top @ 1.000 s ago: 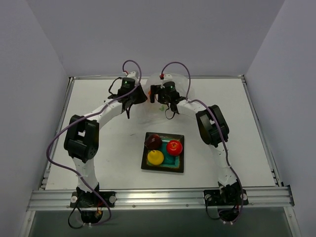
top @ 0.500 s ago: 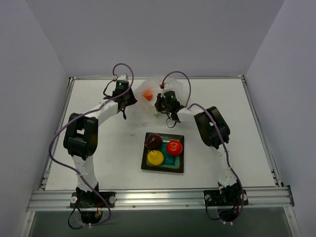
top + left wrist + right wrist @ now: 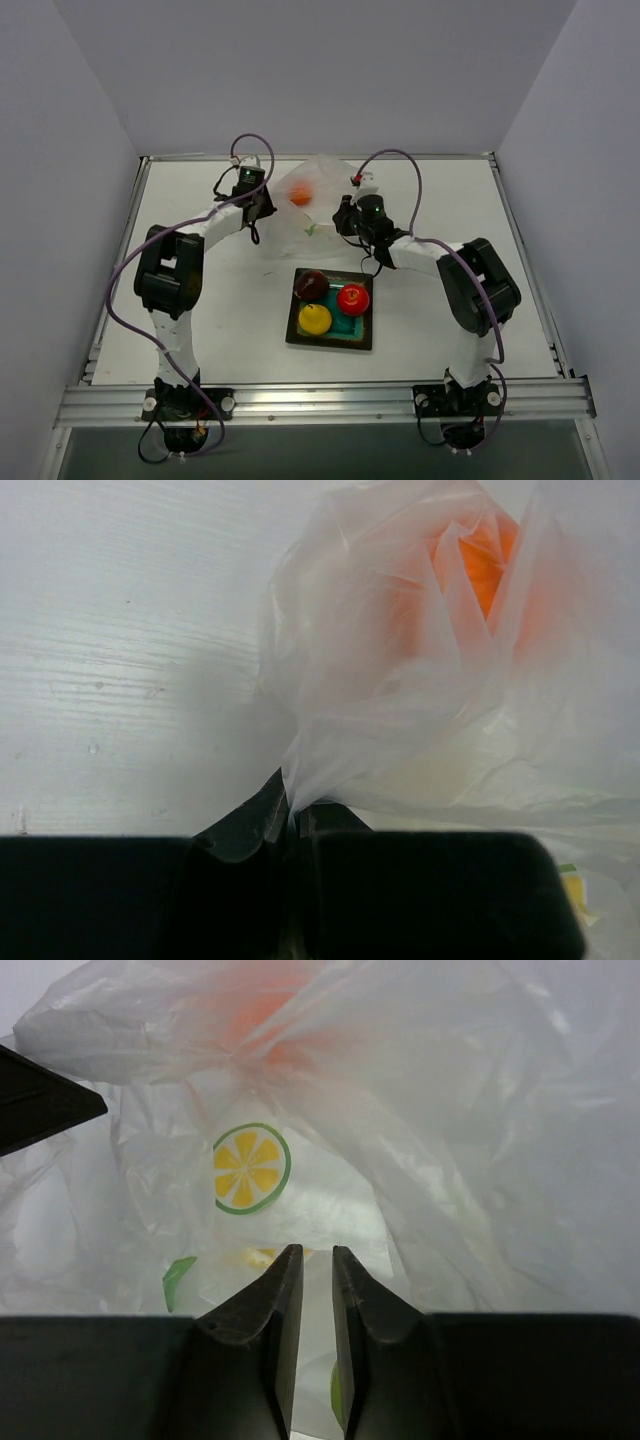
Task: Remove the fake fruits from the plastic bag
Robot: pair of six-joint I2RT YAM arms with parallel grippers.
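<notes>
The plastic bag (image 3: 318, 205) lies crumpled at the back of the table, thin and clear with a lemon-slice print (image 3: 250, 1168). The orange fake fruit (image 3: 300, 195) sits inside it and glows through the film (image 3: 478, 565). My left gripper (image 3: 256, 207) is shut on a pinch of the bag's edge (image 3: 296, 808). My right gripper (image 3: 346, 217) hovers at the bag's right side. Its jaws (image 3: 316, 1260) stand almost together with a slim gap, and I cannot tell whether film is pinched there. The dark red (image 3: 311, 286), bright red (image 3: 352, 298) and yellow (image 3: 314, 319) fruits rest on the teal plate (image 3: 356, 330).
The plate sits in front of the bag, between the two arms. The table's raised rim (image 3: 320, 157) runs just behind the bag. Purple cables (image 3: 395, 160) loop above both wrists.
The right gripper's jaws have closed from wide to nearly together, and that arm has swung right and nearer. The left gripper drew the bag's edge slightly left. The bag has spread out.
</notes>
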